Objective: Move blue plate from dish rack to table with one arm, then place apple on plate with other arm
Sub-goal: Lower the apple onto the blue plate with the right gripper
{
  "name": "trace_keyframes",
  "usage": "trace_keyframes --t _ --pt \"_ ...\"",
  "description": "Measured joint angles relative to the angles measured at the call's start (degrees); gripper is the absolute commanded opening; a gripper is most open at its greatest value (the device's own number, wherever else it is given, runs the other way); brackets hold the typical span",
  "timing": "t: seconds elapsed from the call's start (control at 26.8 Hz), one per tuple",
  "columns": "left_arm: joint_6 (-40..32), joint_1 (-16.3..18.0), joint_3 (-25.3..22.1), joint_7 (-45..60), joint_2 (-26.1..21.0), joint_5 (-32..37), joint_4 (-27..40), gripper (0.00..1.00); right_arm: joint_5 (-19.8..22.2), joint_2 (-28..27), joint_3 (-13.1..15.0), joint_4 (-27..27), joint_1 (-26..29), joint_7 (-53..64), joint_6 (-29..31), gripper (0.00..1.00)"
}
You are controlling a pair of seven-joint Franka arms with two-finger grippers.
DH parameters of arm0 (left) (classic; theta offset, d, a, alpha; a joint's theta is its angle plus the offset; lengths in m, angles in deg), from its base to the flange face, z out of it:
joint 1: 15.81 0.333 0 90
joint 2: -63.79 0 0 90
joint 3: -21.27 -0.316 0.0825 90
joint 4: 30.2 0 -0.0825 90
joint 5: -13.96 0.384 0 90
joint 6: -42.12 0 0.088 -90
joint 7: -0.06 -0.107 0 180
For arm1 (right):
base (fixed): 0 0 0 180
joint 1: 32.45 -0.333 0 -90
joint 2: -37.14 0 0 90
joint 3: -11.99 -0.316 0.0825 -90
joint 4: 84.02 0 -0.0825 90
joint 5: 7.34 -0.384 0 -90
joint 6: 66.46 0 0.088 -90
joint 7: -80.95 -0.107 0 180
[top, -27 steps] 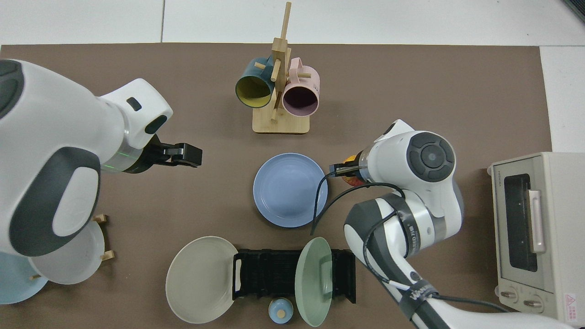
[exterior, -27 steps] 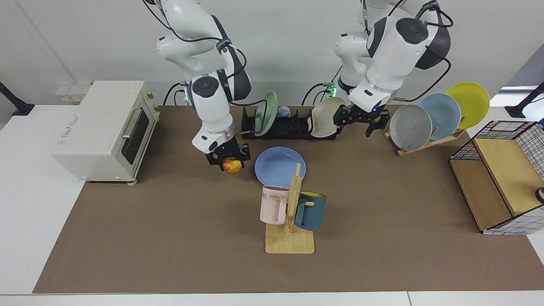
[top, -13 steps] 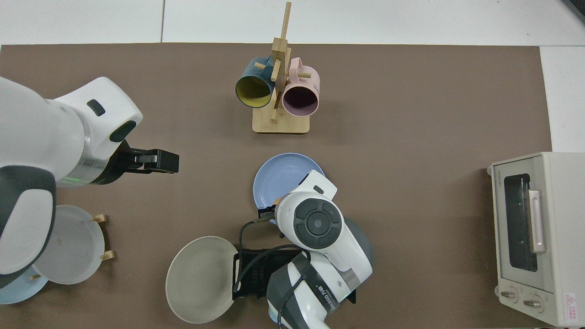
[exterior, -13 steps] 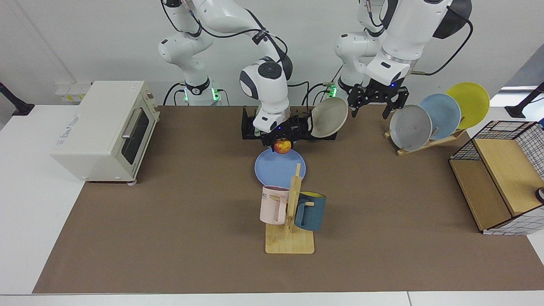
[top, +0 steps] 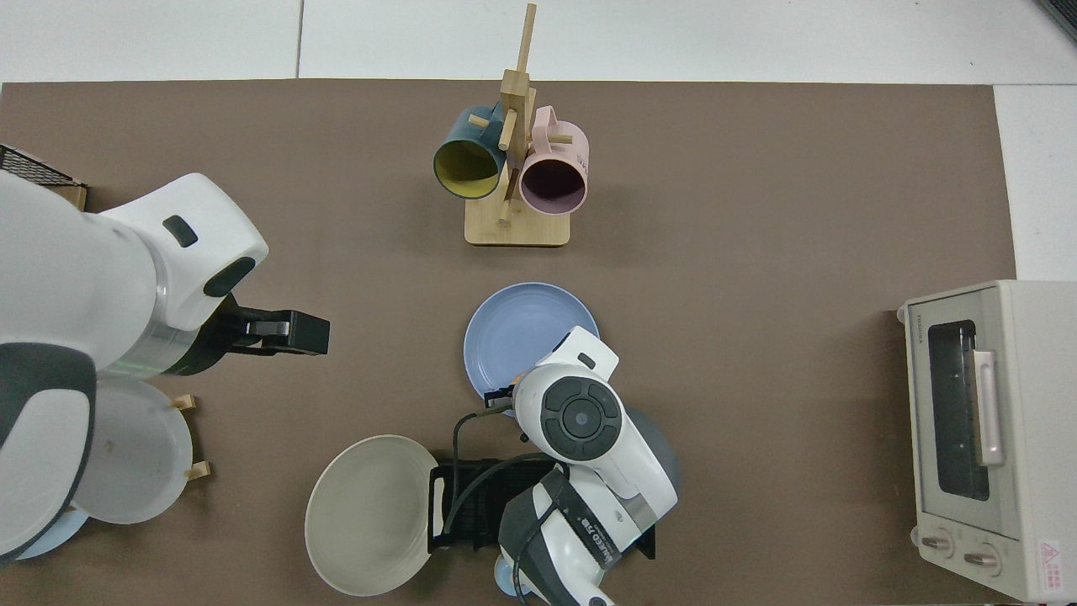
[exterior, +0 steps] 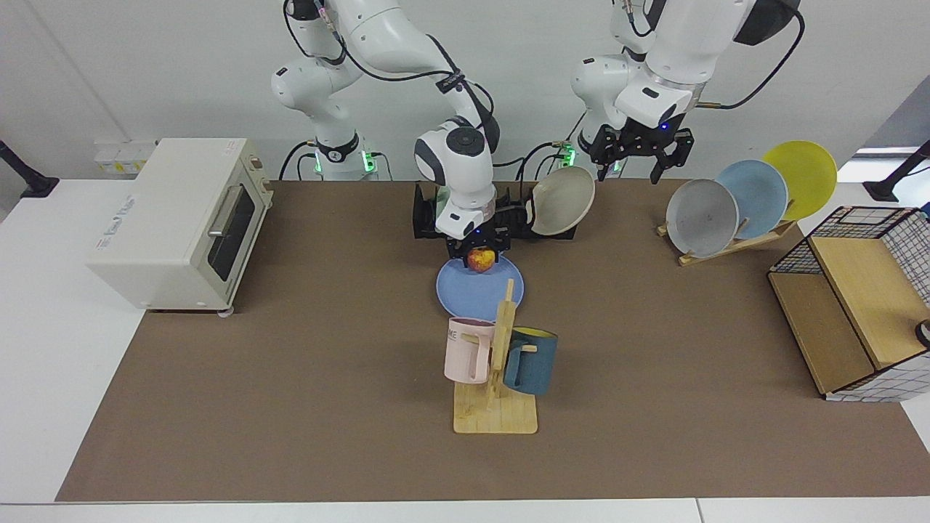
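1. The round matte blue plate [exterior: 479, 288] lies flat on the brown-matted table [exterior: 290, 378].
2. The right gripper [exterior: 479, 250] pinches the small red-and-yellow apple [exterior: 480, 259] just above the plate's far rim.
3. The left gripper [exterior: 637, 156] waits raised, fingers spread.
4. Next move, I'd say: lower, then release.

From above, my own wrist covers the apple [exterior: 481, 259], part of the plate [top: 517, 337] and much of the rack [top: 471, 505]; my other arm is cut off.
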Motion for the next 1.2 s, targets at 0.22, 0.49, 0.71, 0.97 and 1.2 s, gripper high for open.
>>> trace_keyframes --t 0.22,0.49,0.71,0.97,1.2 --pt "-0.4 0.0 -0.2 -1.2 0.1 0.1 0.0 1.00 0.0 0.0 0.2 -0.3 0.1 0.0 0.5 0.00" --pt "-0.9 0.1 -0.7 -3.1 0.1 0.1 0.0 1.00 0.0 -0.4 0.3 0.1 2.0 0.1 2.8 0.00" --pt "-0.9 0.1 -1.1 -3.4 0.1 0.2 0.0 1.00 0.0 -1.3 0.2 1.6 3.4 0.4 3.9 0.00" --pt "-0.9 0.1 -1.1 -3.5 0.2 1.9 0.0 1.00 0.0 -3.2 -0.2 2.2 2.5 0.4 6.2 0.00" --pt "-0.9 0.1 -1.1 -3.5 0.2 2.1 0.0 1.00 0.0 -3.8 -0.2 2.4 1.6 0.4 6.4 0.01"
